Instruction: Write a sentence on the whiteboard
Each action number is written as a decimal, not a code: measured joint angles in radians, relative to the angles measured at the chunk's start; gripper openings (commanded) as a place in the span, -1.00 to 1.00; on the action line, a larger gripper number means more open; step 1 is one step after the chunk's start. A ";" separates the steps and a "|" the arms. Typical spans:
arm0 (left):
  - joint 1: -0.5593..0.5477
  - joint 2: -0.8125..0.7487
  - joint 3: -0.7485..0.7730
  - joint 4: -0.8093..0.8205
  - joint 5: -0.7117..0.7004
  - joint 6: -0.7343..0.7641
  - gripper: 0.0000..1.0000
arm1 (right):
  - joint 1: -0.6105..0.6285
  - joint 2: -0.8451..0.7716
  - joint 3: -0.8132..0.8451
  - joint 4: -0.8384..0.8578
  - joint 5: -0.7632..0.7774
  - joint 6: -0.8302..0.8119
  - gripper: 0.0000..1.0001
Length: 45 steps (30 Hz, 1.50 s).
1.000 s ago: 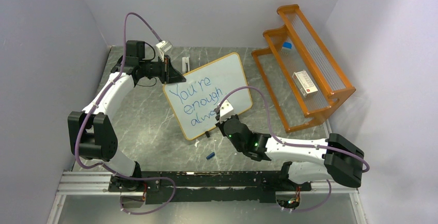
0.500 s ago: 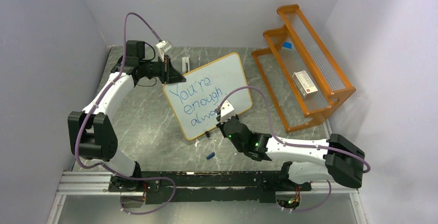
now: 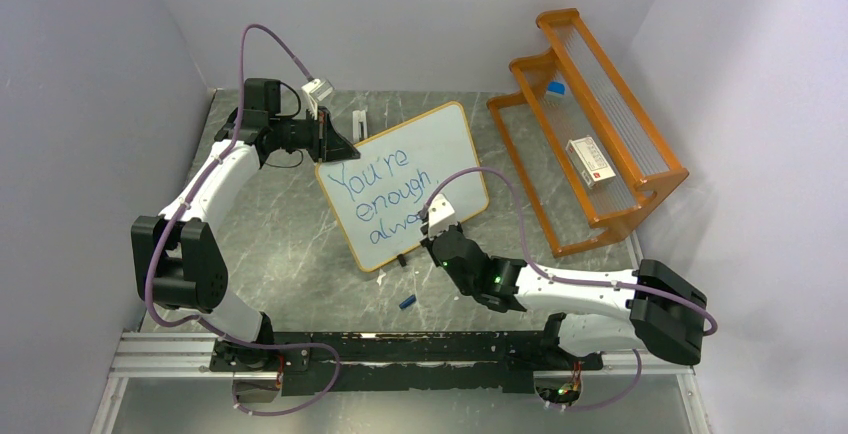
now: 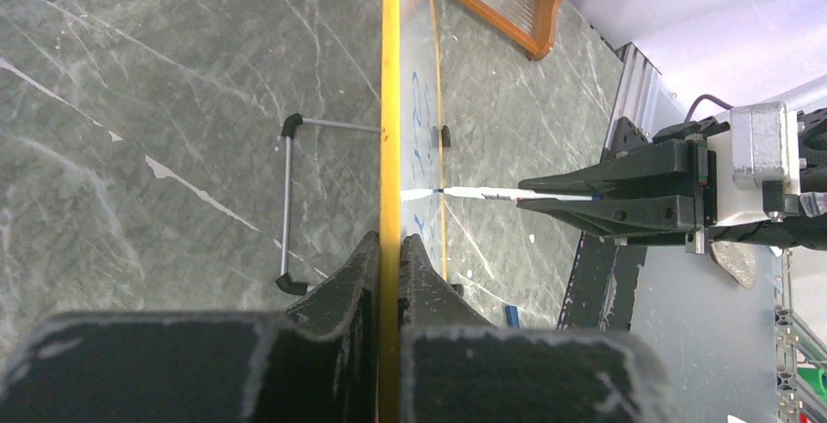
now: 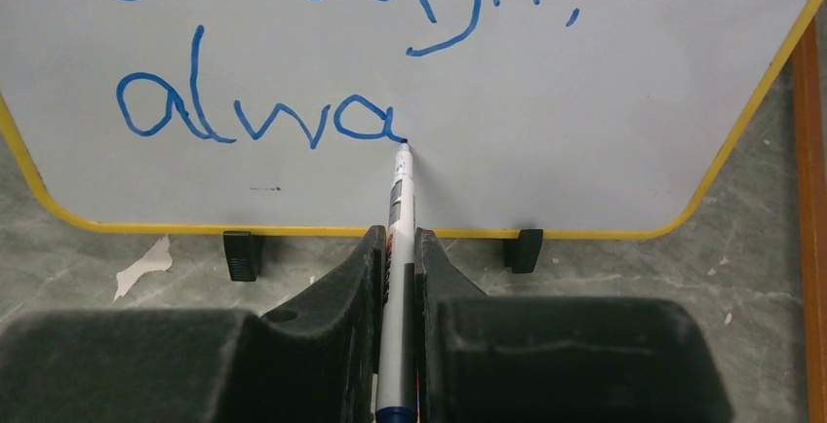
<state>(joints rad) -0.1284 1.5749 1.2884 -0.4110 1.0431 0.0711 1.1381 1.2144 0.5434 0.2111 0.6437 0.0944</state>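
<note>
The whiteboard (image 3: 405, 184): propped mid-bench (image 3: 290, 244), blue writing facing me.
My left claw (image 4: 390, 243): clamped on its far-left frame edge.
My right claw (image 5: 395, 238): clamped on a marker (image 5: 398, 199), tip touching the board after "alwa".

The left arm (image 3: 215, 186) and the right arm (image 3: 580, 292) are built alike: smooth white shells between chunky black joint blocks (image 3: 185, 259); a purple cable (image 3: 262, 26) runs in loose loops along each; a small silver box camera (image 3: 318, 88) sits at each wrist; a green light (image 3: 493, 280) glows on the right arm's black forearm; the fingers (image 5: 336, 326) are matt black wedges, worn pale along some edges; both bases sit on a dark rail (image 3: 420, 349).
</note>
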 measured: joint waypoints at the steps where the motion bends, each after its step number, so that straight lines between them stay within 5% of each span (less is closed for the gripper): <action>1: 0.000 0.000 0.000 0.000 0.000 0.000 -0.90 | 0.000 -0.001 -0.001 0.000 0.002 0.000 -1.00; 45: 0.000 0.000 0.000 0.000 -0.001 0.000 -0.90 | -0.081 -0.030 -0.005 0.074 -0.079 -0.011 -1.00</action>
<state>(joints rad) -0.1284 1.5749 1.2884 -0.4110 1.0424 0.0715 1.0573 1.1847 0.5385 0.2848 0.5652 0.0837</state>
